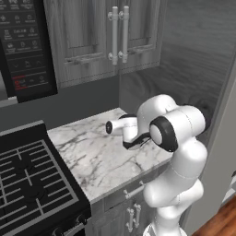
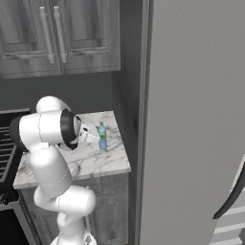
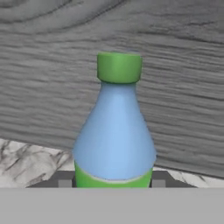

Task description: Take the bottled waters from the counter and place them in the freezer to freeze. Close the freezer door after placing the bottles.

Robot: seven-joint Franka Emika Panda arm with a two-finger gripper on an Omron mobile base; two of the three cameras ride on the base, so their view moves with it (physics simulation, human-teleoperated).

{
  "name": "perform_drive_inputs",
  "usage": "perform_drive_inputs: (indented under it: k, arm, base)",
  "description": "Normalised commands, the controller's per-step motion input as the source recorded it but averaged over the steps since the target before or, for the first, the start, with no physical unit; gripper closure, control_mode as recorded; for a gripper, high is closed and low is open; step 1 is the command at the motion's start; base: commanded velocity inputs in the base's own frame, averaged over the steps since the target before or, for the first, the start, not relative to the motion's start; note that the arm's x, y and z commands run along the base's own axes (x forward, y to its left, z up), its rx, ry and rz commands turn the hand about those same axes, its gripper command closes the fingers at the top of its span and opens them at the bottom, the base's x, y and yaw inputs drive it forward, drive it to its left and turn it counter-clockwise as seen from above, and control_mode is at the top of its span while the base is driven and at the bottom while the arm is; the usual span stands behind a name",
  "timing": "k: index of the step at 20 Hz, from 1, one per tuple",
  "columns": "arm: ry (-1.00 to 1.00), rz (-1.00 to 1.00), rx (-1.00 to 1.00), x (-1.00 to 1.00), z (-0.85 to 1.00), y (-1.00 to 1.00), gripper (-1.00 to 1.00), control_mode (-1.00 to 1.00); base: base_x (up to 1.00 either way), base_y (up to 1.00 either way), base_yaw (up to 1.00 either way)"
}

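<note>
Hand view: nearest the lens, the two dark finger tips (image 3: pixel 64 178) of the claw (image 3: pixel 112 180) stand pressed against either side of a bottle (image 3: pixel 114 131) with a green cap, a pale blue body and a green band around its middle. The claw is clamped on the bottle around its middle, at the band, with the bottle upright and centred between the tips. Beneath and to either side shows the white marble counter (image 3: pixel 26 159) with grey veins, and behind the bottle rises a dark grey wood-grain wall (image 3: pixel 175 87).

Right base view: the white arm reaches across the counter (image 2: pixel 112 160) to the bottle (image 2: pixel 102 136), which stands upright toward the counter's right rear part, near the tall light-grey freezer (image 2: pixel 191 119). Dark wood cabinets (image 2: pixel 57 33) hang beyond.

Left base view: the arm's elbow stands before the counter (image 1: pixel 92 152); a black stove (image 1: pixel 32 179) lies to its left, with cabinets (image 1: pixel 101 37) and a microwave panel (image 1: pixel 25 46) farther back.
</note>
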Motion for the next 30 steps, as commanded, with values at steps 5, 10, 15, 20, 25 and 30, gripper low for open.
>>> perform_drive_inputs:
  k: [5, 10, 15, 20, 25, 30]
  arm:
    - [-0.18, 0.00, -0.01, -0.51, 0.61, 0.11, 1.00, -1.00]
    - [-0.24, 0.00, -0.05, -0.78, 0.77, 0.27, 1.00, -1.00]
    - [-0.15, 0.00, -0.04, -0.93, 0.83, 0.43, 1.00, -1.00]
    - [-0.19, 0.00, -0.04, -1.00, 0.94, 0.45, 1.00, -1.00]
    - [-0.16, -0.07, 0.06, -1.00, 0.82, -0.03, 1.00, -1.00]
    - [0.00, -0.02, 0.04, -0.20, 0.08, -0.12, 1.00, 1.00]
  base:
    - [0.00, 0.00, 0.00]
    - [0.00, 0.00, 0.00]
    - [0.00, 0.00, 0.00]
    - [0.00, 0.00, 0.00]
    - [0.00, 0.00, 0.00]
    - [-0.80, -0.62, -0.08]
